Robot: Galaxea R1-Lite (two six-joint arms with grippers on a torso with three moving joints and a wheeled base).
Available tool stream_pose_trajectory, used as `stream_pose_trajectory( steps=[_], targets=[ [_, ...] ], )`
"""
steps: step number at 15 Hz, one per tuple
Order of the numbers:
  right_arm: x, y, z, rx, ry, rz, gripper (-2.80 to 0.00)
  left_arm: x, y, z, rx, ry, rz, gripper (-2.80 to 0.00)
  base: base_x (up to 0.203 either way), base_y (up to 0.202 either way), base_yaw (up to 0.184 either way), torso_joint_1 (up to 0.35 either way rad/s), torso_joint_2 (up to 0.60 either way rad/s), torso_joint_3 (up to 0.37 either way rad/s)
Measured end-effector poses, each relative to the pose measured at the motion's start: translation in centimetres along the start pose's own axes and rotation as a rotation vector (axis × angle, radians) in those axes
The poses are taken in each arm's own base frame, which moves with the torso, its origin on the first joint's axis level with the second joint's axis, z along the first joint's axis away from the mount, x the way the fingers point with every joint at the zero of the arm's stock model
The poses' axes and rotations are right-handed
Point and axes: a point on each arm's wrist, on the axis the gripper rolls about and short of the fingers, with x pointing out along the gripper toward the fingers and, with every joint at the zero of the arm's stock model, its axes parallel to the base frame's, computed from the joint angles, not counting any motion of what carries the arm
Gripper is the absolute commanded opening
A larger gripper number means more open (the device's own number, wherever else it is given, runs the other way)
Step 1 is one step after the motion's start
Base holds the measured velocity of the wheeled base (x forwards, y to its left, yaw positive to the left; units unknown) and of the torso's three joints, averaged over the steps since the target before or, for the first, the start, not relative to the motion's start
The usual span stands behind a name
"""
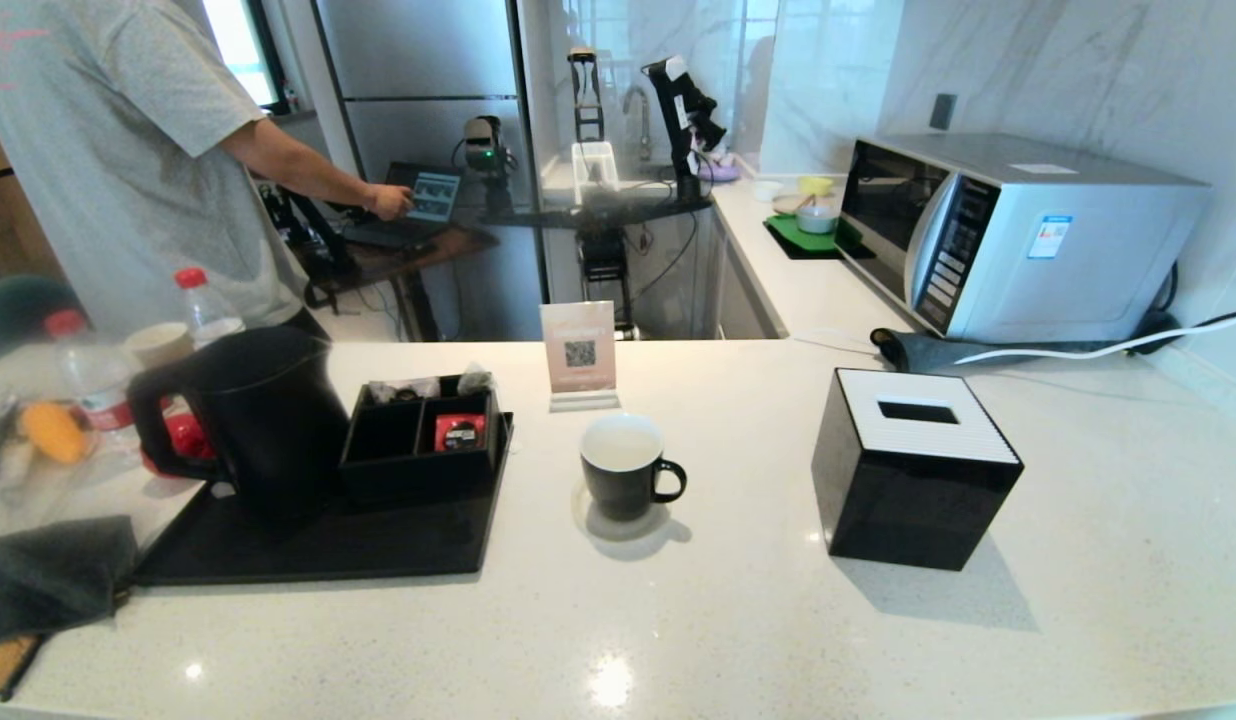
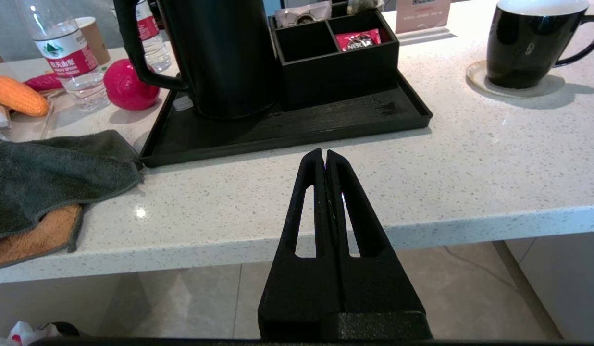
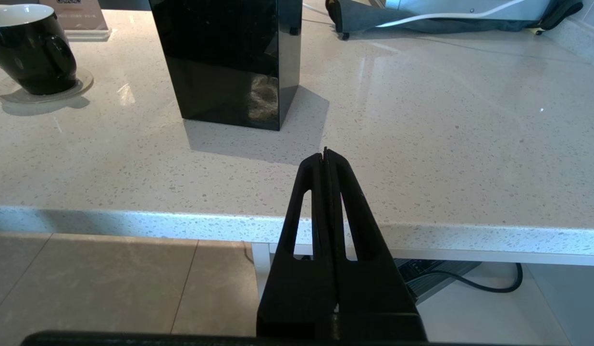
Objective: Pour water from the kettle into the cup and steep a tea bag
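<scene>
The tall black kettle stands at the left end of a black tray, lid closed and handle facing left. Mid-counter, the black cup rests on a round coaster, its white inside looking bare. A greyish pouch, probably the tea bag, lies at the back of the black organizer box. Any water in the kettle is out of view. My left gripper is shut and empty, hanging before the counter's front edge near the tray. My right gripper is likewise shut and empty, in front of the tissue box.
A black tissue box stands right of the cup, with a microwave behind it. The organizer holds a red sachet. A QR sign, bottles, a red ball and a grey cloth lie around; a person stands at the back left.
</scene>
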Motion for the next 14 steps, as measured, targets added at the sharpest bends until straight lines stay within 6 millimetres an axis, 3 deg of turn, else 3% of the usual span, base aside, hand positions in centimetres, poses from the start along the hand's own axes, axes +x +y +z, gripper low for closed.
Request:
stream_pose_trajectory(
  steps=[4,8,12,14],
  targets=[
    [0.0,0.0,0.0,0.0,0.0,-0.001,-2.8,-0.4,0.2,1.5,-0.006,-0.046,0.009,-2.8,0.0,0.0,0.0,0.0,0.0,0.0],
    [0.0,0.0,0.0,0.0,0.0,0.0,-2.8,-0.3,0.6,5.5,-0.026,-0.065,0.009,-2.8,0.0,0.0,0.0,0.0,0.0,0.0],
    [0.0,0.0,0.0,0.0,0.0,0.0,-2.8,1.7,1.3,11.1,-0.09,-0.027,0.042,-2.8,0.0,0.0,0.0,0.0,0.0,0.0],
    [0.0,0.0,0.0,0.0,0.0,0.0,-2.8,3.9,1.7,12.8,-0.111,0.039,0.144,-2.8,0.0,0.0,0.0,0.0,0.0,0.0]
  ],
)
